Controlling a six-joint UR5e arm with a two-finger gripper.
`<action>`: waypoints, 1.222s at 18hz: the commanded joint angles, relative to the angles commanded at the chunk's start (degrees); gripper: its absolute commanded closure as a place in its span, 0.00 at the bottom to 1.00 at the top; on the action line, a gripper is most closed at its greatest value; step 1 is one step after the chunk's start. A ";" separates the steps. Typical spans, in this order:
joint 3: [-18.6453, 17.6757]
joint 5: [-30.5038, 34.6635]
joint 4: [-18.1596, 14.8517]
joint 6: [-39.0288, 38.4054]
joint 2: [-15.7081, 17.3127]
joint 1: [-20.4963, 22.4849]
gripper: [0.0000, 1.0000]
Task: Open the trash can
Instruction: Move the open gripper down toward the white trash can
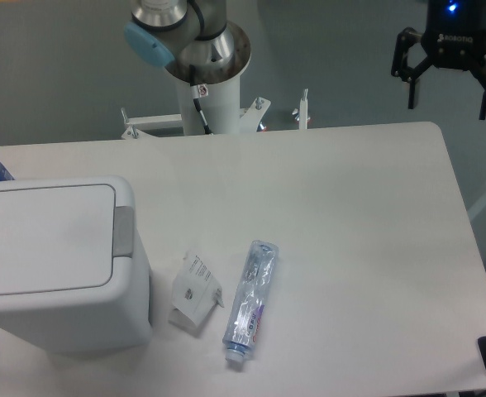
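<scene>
Big boxy white plastic trash can [57, 265] w/ flat rectangular lid sits lower left of frame, lid shut, grey push-button tab [123, 231] on its right edge. Black two-finger gripper [448, 98] hangs upper right, well apart from the can, jaws spread, holding nothing. Looks like approach step, not yet begun: next move prob. calls for crossing to lower left & pressing the tab.
</scene>
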 joint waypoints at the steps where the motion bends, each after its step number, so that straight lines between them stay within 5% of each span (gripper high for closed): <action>1: -0.18 0.00 0.52 0.00 0.09 -0.09 0.00; 11: -1.32 0.70 4.66 -10.36 0.97 -3.86 0.00; 22: -1.06 0.96 4.75 -26.87 0.79 -8.87 0.00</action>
